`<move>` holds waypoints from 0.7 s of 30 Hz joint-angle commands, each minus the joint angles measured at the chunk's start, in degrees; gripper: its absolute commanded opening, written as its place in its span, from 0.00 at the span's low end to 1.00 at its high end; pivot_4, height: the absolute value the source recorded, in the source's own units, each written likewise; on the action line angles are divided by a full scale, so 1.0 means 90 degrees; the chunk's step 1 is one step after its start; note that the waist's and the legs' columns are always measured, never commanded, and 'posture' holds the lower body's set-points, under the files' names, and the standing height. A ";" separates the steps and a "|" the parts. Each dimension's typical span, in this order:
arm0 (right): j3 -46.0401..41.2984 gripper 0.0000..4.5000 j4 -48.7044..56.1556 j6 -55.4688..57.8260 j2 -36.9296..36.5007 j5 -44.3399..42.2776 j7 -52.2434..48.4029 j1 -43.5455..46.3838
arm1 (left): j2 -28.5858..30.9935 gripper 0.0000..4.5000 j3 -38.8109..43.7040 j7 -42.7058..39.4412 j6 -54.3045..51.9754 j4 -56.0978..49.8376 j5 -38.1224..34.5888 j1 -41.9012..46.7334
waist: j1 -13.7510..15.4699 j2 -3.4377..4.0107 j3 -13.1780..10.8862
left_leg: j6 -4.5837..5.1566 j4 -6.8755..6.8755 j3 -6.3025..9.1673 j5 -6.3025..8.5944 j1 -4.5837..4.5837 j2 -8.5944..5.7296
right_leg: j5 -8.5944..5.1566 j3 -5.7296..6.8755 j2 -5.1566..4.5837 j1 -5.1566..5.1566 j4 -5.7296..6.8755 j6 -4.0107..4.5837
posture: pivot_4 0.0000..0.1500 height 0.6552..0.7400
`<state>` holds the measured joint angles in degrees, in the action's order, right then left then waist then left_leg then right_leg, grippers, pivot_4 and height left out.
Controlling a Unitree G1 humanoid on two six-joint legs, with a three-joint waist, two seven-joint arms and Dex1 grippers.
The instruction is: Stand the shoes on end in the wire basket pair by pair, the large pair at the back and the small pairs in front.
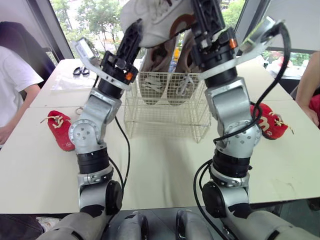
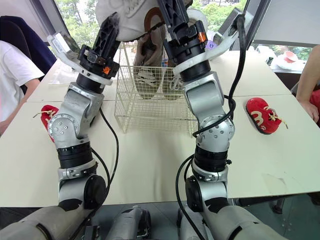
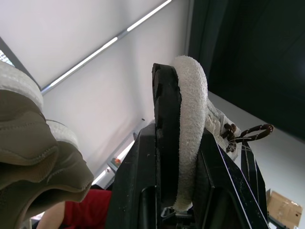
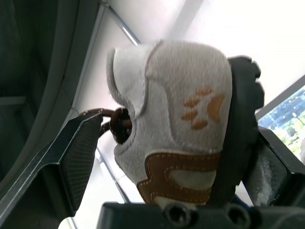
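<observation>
Two grippers meet at the top centre of the head view. The left gripper (image 1: 136, 29) and the right gripper (image 1: 204, 14) hold one white shoe (image 1: 152, 17) high above the basket (image 1: 167, 112), which sits mid-frame on the table (image 1: 165, 170). The large pair (image 1: 156, 75) stands on end at the basket's back. A red shoe (image 1: 60, 131) lies at centre left and a second red shoe (image 1: 270, 122) at centre right, both well apart from the basket. Scissors (image 1: 81, 71) lie at upper left. A person (image 1: 15, 80) sits at the left edge.

From the left wrist, the black fingers (image 3: 164, 119) are clamped on the white shoe's sole and fleecy upper at frame centre, and its brown lace (image 3: 252, 133) loops at right.

From the right wrist, the white shoe, marked with a paw print, fills the centre. It is grasped with its sole against one finger (image 4: 279, 167) and the other finger's tip (image 4: 81, 152) at the lace knot.
</observation>
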<state>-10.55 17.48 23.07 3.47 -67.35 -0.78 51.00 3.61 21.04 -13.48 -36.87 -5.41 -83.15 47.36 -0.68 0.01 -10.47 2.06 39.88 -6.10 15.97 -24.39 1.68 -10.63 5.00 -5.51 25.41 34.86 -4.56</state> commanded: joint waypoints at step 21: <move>-0.0128 0.14 0.0370 -0.0212 -0.0150 -0.0088 0.0066 0.0363 | 0.0919 0.99 -0.0352 0.0399 -0.0246 -0.1161 0.0341 -0.0987 | -0.0016 0.0002 -0.0001 | 0.0001 -0.0004 0.0000 0.0001 0.0000 0.0005 | -0.0001 0.0000 0.0000 0.0003 -0.0003 0.0001 | 1.00 1.00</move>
<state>-10.99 17.94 22.61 2.65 -67.13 0.84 51.26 11.11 18.79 -11.14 -38.48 -12.62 -81.33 39.16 -0.83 0.03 -10.48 2.07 39.85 -6.10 15.98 -24.39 1.72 -10.63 5.00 -5.51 25.44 34.84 -4.55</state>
